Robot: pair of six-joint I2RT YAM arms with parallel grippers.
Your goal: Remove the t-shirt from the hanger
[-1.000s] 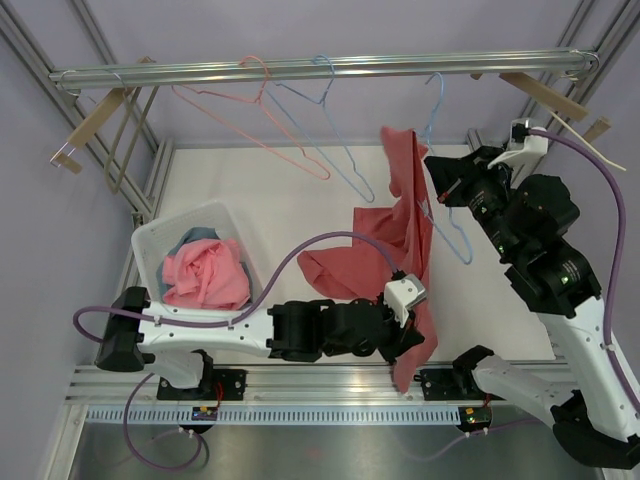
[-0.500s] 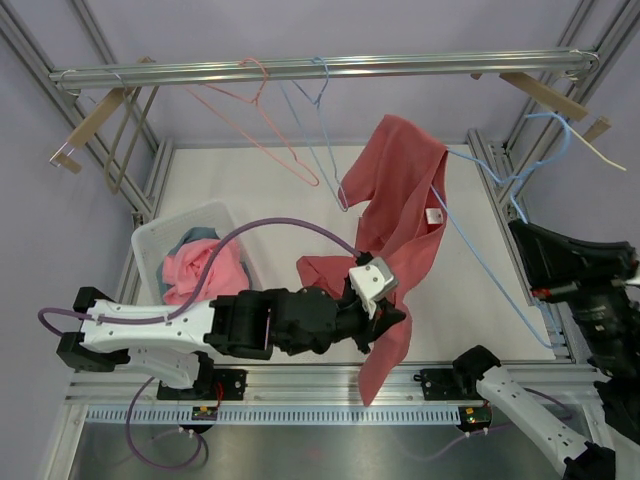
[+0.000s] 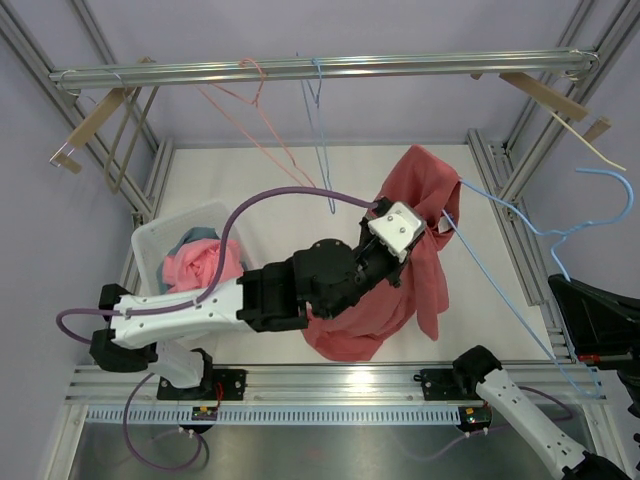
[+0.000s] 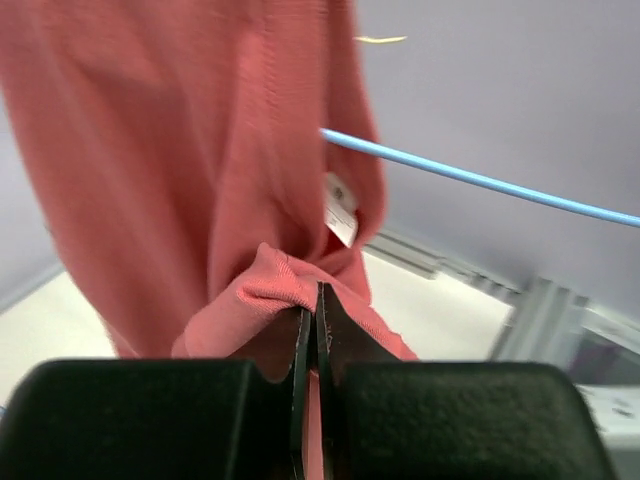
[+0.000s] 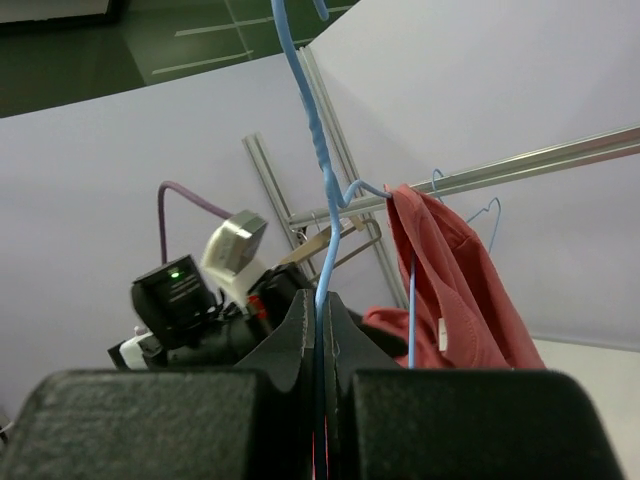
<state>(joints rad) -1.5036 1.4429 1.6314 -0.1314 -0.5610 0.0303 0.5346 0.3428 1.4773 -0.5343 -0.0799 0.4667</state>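
left claw (image 4: 313, 300) pinched on red t-shirt (image 4: 200, 150), right claw (image 5: 322, 305) clamped on blue hanger (image 5: 318, 170), t-shirt draped over one hanger arm above the counter (image 3: 250, 180)

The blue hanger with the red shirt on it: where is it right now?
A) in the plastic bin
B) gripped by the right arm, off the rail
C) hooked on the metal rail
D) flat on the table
B: the right gripper is shut on the blue hanger wire, and its hook is off the rail.
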